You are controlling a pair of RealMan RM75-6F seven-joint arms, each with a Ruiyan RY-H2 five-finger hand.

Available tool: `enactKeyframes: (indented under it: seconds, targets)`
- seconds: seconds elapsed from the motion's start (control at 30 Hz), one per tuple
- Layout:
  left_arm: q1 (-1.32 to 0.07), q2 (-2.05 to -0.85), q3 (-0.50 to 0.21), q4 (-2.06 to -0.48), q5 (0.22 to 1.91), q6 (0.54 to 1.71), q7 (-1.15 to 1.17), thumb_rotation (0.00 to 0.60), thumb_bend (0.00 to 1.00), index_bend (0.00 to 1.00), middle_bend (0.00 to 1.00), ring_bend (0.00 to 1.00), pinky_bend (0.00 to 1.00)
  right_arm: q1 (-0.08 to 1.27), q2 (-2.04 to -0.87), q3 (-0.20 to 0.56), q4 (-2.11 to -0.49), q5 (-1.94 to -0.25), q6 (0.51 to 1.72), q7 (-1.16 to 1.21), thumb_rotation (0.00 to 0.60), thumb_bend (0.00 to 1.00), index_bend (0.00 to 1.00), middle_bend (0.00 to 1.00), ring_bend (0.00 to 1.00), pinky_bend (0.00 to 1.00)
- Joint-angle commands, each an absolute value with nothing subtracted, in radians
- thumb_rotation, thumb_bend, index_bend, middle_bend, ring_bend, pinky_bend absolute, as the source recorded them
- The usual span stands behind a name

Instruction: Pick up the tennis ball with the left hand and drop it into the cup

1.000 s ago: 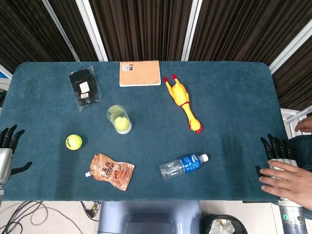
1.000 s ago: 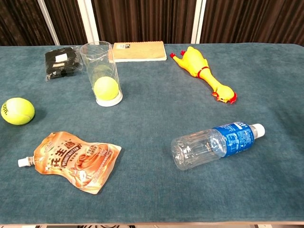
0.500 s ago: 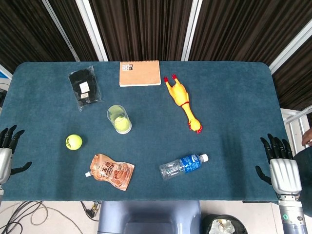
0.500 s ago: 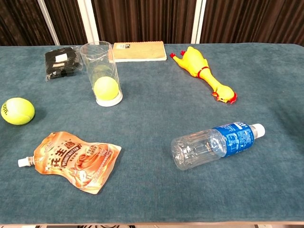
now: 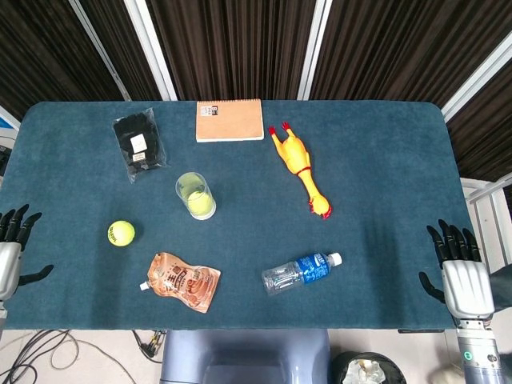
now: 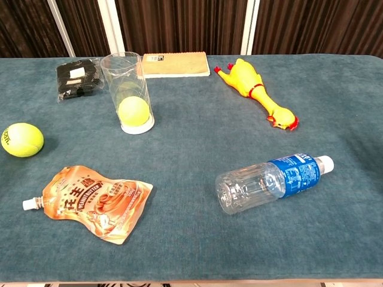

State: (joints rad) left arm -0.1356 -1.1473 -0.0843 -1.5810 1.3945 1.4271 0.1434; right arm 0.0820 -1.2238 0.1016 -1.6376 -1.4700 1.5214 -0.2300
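Note:
A yellow-green tennis ball [image 5: 121, 234] [image 6: 21, 139] lies on the blue table, left of centre. The clear cup [image 5: 195, 195] [image 6: 128, 91] stands upright to the ball's upper right, and another tennis ball sits inside it. My left hand [image 5: 10, 258] hangs off the table's left edge, fingers spread, holding nothing, well left of the ball. My right hand [image 5: 462, 276] hovers at the table's right front corner, fingers spread and empty. Neither hand shows in the chest view.
An orange drink pouch [image 5: 182, 281] lies just in front of the ball. A plastic bottle [image 5: 302, 272] lies on its side at front centre. A rubber chicken [image 5: 300, 169], a notebook [image 5: 230, 121] and a black packet [image 5: 138, 147] lie further back.
A person's hand that lay over my right hand one second ago has withdrawn out of view. Both of my hands and all objects stay put.

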Motion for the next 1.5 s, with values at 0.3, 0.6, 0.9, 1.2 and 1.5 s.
enactKeyframes:
  seconds: [0.3,0.6,0.9,1.2,1.5]
  targets:
    - [-0.293,-1.154,-0.104,-1.547,1.374,1.171,0.135,0.6,0.02,0.15,0.03,0.0,0.04,0.087,-1.234,0.102,-1.631,-1.459,1.51,-0.245,0.6,0.35,0.11,0.0,0.01,0.0]
    - [-0.397,-1.198,-0.107,-1.539,1.344,1.02,0.203,0.6,0.02,0.15,0.05,0.01,0.05,0.088,-1.236,0.104,-1.627,-1.451,1.506,-0.248,0.6,0.35,0.11,0.0,0.01,0.0]
    - [-0.464,-1.284,-0.105,-1.483,1.282,0.938,0.299,0.6,0.03,0.17,0.09,0.06,0.11,0.087,-1.233,0.105,-1.626,-1.45,1.509,-0.245,0.6,0.35,0.11,0.0,0.01,0.0]
    - [-0.493,-1.378,-0.087,-1.394,1.26,0.922,0.358,0.6,0.08,0.21,0.2,0.18,0.24,0.087,-1.232,0.107,-1.624,-1.447,1.51,-0.243,0.6,0.35,0.11,0.0,0.01,0.0]
    - [-0.501,-1.422,-0.071,-1.348,1.22,0.923,0.431,0.6,0.08,0.23,0.24,0.21,0.27,0.085,-1.228,0.108,-1.626,-1.447,1.514,-0.237,0.6,0.35,0.11,0.0,0.01,0.0]
